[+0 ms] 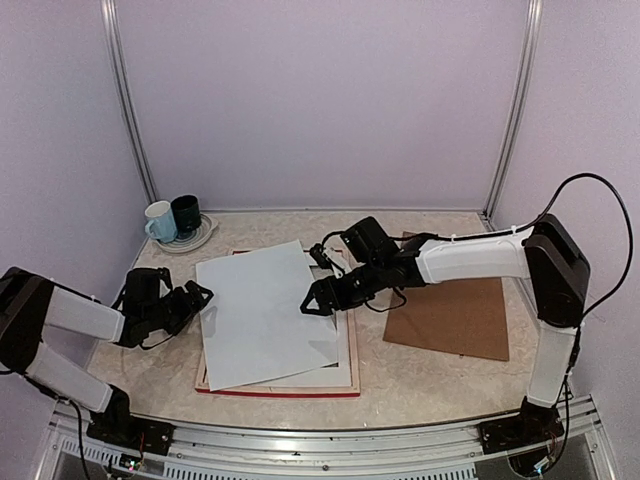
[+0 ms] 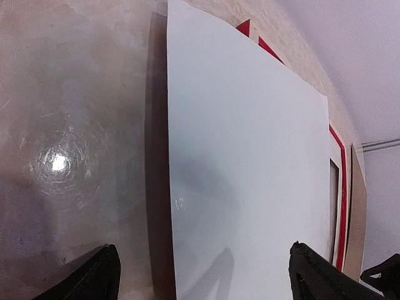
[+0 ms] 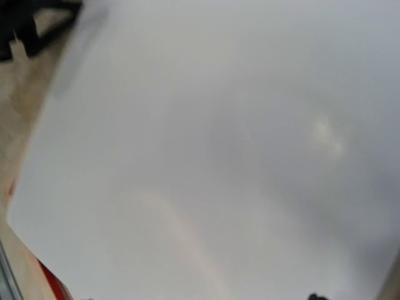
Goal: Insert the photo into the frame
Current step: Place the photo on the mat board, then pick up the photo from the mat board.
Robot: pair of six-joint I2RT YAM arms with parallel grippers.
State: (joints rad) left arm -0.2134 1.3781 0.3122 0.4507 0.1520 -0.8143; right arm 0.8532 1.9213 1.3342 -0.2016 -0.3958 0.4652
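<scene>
White back up, the photo lies askew across the red frame, so we bracket it to square it. Our left gripper gapes at its left edge; our right gripper opposite is part open.

Two mugs; one photo, frame, board, saucer

L gripper low, jaws wide, R arm extended inward, R gripper down
</scene>
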